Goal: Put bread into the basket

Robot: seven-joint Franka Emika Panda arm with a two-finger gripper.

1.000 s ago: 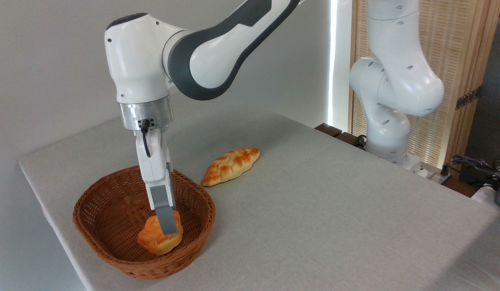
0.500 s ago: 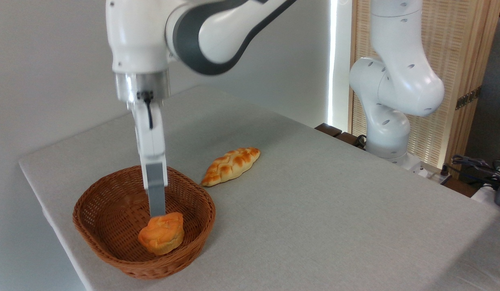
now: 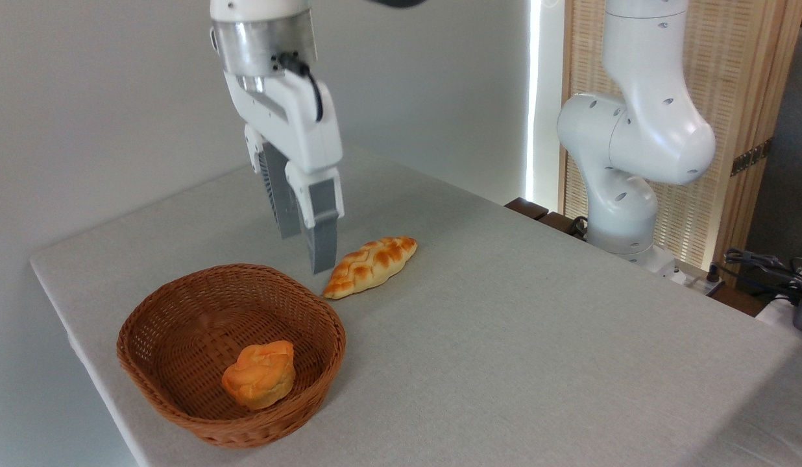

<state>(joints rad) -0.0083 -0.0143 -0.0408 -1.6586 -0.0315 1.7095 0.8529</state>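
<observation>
While its long axis slants up-right, braided loaf outside basket [image 3: 174, 311]; pincer [image 3: 305, 250] released, empty.

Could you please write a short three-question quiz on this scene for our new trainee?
1. True or false: the bun lies inside the basket.
2. What does the pincer hold? A) the bun B) the braided loaf C) nothing
3. Fill in: the braided loaf lies on the ____, outside the basket.

Key: 1 true; 2 C; 3 table.
</observation>
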